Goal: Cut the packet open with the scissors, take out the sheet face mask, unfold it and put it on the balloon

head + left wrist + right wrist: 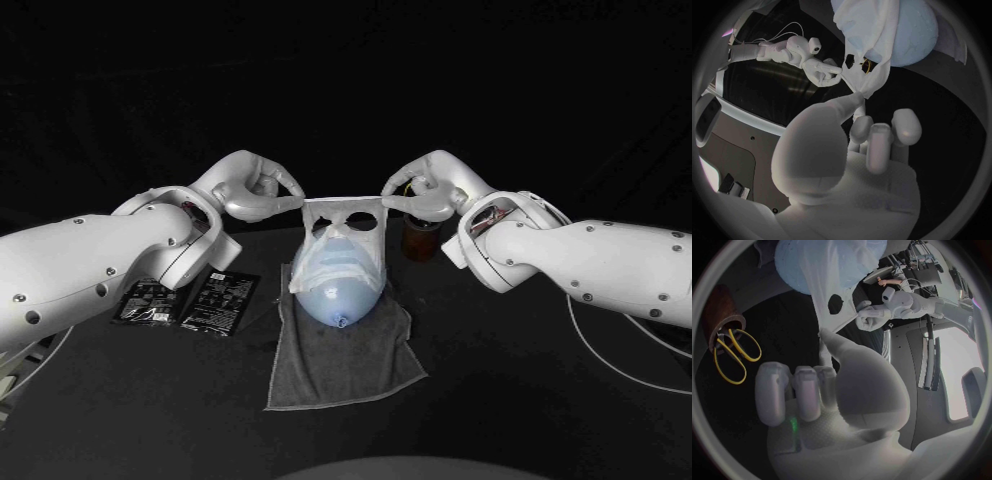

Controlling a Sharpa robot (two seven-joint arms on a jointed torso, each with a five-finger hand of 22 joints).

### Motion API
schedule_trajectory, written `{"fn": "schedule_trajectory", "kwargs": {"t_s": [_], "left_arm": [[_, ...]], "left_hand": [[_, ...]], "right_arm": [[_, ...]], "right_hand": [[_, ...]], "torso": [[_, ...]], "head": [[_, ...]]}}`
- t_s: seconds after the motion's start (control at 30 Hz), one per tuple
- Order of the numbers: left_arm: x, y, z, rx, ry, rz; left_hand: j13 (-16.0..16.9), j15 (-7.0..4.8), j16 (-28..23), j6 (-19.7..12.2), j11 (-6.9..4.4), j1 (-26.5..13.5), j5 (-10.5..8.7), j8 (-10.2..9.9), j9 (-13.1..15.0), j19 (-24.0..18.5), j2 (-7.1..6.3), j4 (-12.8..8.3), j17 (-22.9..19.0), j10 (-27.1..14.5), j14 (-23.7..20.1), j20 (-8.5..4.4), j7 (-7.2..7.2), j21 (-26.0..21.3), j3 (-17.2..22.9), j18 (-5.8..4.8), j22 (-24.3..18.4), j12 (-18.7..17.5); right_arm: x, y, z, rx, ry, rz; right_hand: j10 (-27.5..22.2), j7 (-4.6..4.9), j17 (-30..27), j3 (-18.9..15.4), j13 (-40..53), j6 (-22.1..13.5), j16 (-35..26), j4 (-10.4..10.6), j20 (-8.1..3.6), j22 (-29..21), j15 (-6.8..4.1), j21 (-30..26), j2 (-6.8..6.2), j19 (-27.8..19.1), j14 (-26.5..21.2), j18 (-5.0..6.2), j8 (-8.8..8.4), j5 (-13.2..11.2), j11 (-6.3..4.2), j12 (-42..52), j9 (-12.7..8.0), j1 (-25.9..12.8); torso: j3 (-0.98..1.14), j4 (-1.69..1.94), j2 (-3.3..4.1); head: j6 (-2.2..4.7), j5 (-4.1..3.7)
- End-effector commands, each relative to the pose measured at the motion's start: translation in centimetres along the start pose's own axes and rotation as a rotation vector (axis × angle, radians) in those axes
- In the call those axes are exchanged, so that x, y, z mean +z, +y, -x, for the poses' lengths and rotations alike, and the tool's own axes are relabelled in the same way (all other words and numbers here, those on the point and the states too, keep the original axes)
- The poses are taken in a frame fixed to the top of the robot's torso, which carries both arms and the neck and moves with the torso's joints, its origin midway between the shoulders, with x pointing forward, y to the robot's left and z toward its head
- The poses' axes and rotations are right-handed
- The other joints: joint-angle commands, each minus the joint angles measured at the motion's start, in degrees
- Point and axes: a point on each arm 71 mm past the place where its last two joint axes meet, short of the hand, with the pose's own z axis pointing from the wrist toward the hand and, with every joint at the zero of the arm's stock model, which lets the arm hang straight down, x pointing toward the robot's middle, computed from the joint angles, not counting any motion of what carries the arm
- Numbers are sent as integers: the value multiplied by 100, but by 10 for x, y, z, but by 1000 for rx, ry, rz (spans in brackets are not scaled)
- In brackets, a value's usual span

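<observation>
Both hands are up at the far side of the worktop (505,400), and the sheet face mask (343,213) is stretched flat between them. The left hand (253,192) has the mask's left top corner, and in the left wrist view its fingers (842,111) are pinched tight on a twisted tip of the sheet, the others curled in beneath with nothing in them. The right hand (421,190) mirrors it on the right top corner. The right wrist view shows its fingers (836,347) nipped on the sheet's edge, with the rest folded in a row alongside. The mask's upper part hangs in the air facing the camera, eye holes showing dark, while its lower part drapes down over the far end of the balloon (339,300). The pale blue balloon lies lengthwise on a grey towel (346,365) in the middle of the worktop, its knot pointing to the near side, and its near half is bare of the sheet. Off to the left, one dark packet (221,300) lies flat just beside the towel's left edge, and another dark packet (144,300) lies just beyond it, partly under the left arm. To the right of the balloon, under the right hand, stands a brown holder (420,240), and the scissors (736,354) sit in it with their yellow handles sticking out, well apart from either hand.
</observation>
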Motion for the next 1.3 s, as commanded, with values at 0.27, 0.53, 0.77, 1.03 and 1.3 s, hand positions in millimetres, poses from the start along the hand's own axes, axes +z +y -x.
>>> {"fn": "schedule_trajectory", "kwargs": {"t_s": [0.27, 0.53, 0.77, 1.03, 1.3], "left_arm": [[7, -10, 11, 38, -26, -19], [7, -13, 16, 53, -30, -24], [8, -13, 19, 71, -21, -17], [13, -8, 19, 78, 12, 24], [20, 2, 10, -3, 81, 128]], "left_hand": [[17, -25, 28, -16, 4, 9, 26, 25, 450, 51, 72, 3, 263, 40, 230, 5, 38, 46, 40, -119, 26, 33], [21, -25, 29, -19, 4, 9, 26, 28, 454, 54, 73, 1, 267, 42, 231, 5, 39, 49, 46, -120, 30, 35], [15, -25, 29, -25, 5, 7, 26, 35, 462, 59, 69, -6, 268, 38, 232, 4, 40, 53, 55, -121, 35, 32], [-4, -24, 24, -28, 6, 1, 26, 39, 468, 48, 68, -6, 247, 27, 227, 5, 41, 44, 60, -118, 21, 22], [-2601, 131, -340, -747, 188, -289, 39, -165, 461, -806, 196, 284, -836, -1838, -197, 100, 240, -641, 137, 94, -960, -1950]], "right_arm": [[2, 1, 6, -17, -51, 4], [3, -1, 7, -19, -60, 1], [6, -1, 6, -21, -57, -2], [12, -3, 1, -28, -32, -22], [14, -4, -1, -32, -10, -34]], "right_hand": [[597, 14, 1506, 36, 1510, 46, 20, -6, -50, 1314, -45, 43, 18, 336, 600, -62, 31, 37, -46, 31, 18, -47], [597, 14, 1506, 40, 1510, 46, 20, -9, -50, 1313, -45, 42, 18, 336, 600, -61, 34, 37, -46, 31, 20, -47], [597, 15, 1506, 47, 1510, 45, 20, -14, -51, 1309, -44, 28, 16, 330, 600, -58, 40, 37, -45, 31, 23, -51], [597, 16, 1506, 50, 1510, 44, 20, -15, -51, 1305, -43, 14, 16, 324, 600, -55, 42, 37, -44, 31, 24, -54], [597, 17, 1506, 53, 1510, 41, 20, -15, -51, 1300, -42, -3, 15, 317, 600, -51, 45, 37, -43, 31, 26, -59]], "torso": [[0, 1, -4], [-3, 6, -7], [-5, 6, -5], [-2, 3, -2], [0, 6, -6]], "head": [[-17, 3], [-24, -4], [-18, -5], [11, 10], [11, 23]]}}
